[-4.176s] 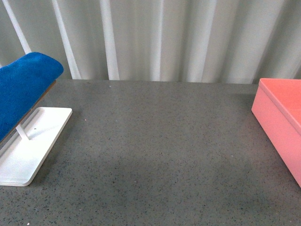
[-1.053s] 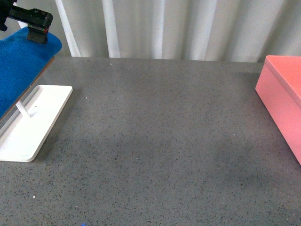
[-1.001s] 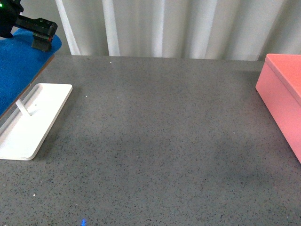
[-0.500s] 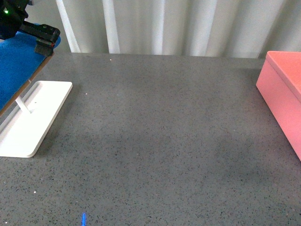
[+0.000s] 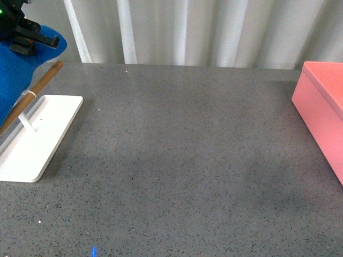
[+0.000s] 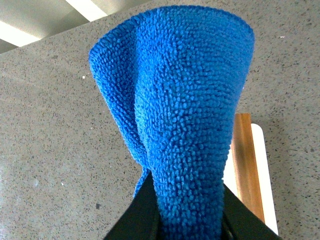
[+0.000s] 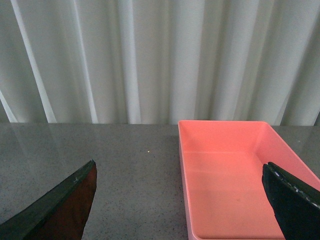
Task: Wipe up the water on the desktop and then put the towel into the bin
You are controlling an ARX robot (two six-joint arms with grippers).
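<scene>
towel (image 5: 13,80) cut off at left edge, bin (image 5: 320,110) at right edge

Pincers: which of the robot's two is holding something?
The left pincer: it is shut on the blue towel. The right pincer is open and empty, facing the bin.

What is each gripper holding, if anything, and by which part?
The left gripper pinches the towel by a bunched fold near its upper end. The right gripper is open and holds nothing.
</scene>
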